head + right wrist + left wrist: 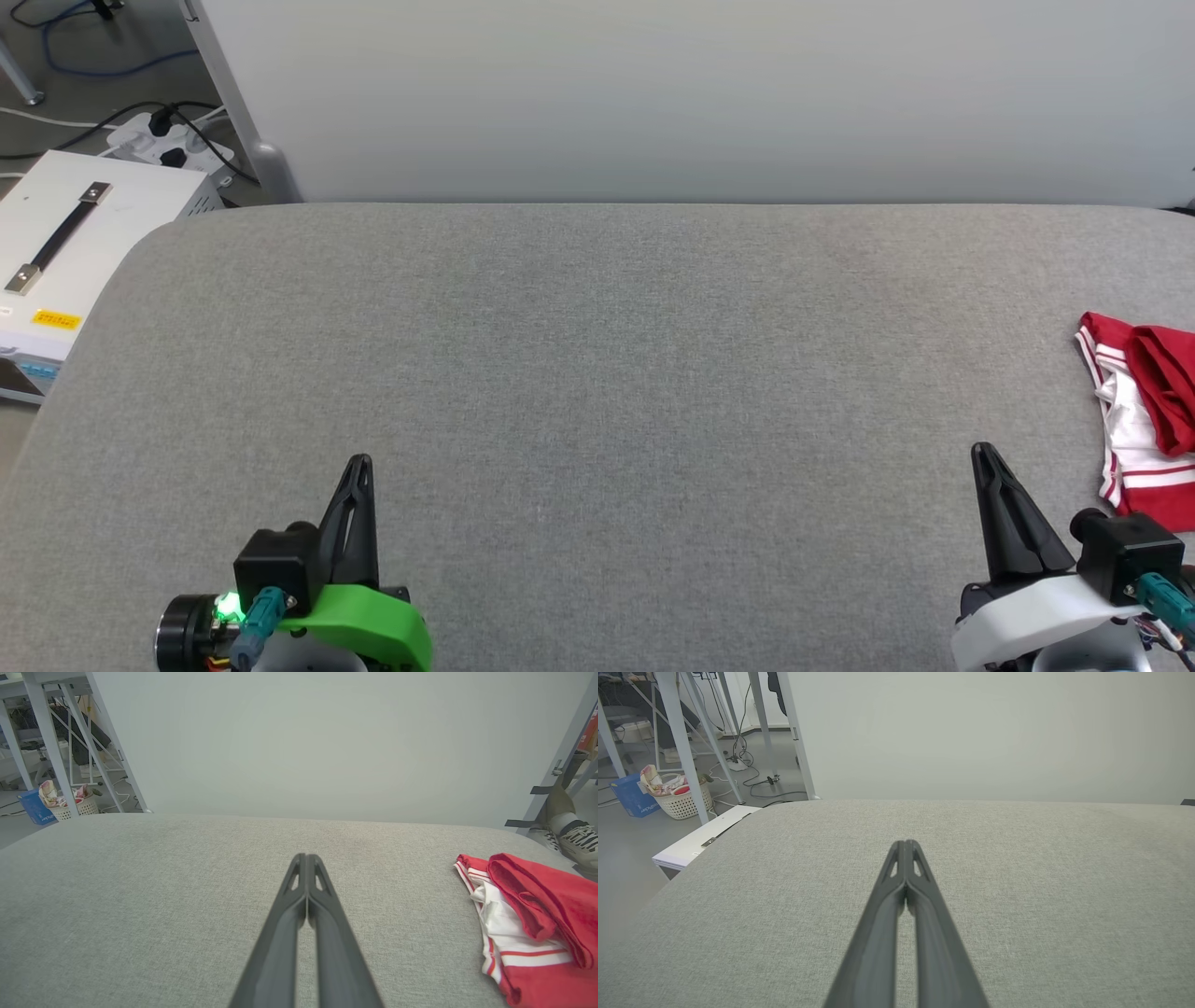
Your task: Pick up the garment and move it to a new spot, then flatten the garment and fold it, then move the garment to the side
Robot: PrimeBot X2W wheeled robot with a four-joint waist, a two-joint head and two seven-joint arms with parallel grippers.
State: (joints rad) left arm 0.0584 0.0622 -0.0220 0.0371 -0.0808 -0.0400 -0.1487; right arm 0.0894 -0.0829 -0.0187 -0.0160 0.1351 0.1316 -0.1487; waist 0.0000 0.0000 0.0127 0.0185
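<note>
The garment (1144, 420) lies bunched in a red and white heap at the far right edge of the grey table, partly cut off by the head view's border; its print is hidden. In the right wrist view the garment (528, 924) sits to the right of my fingers. My right gripper (985, 455) is shut and holds nothing, a short way left of the garment and apart from it. My left gripper (359, 462) rests shut and empty near the front left of the table. Both grippers' fingertips meet in the wrist views, the left gripper (906, 843) and the right gripper (306, 857).
The grey fabric table (597, 373) stretches wide between and beyond the grippers. A pale wall panel (653, 93) stands behind it. A white box with a black handle (75, 243) sits off the left corner. A person's shoe (577, 842) shows past the table's right end.
</note>
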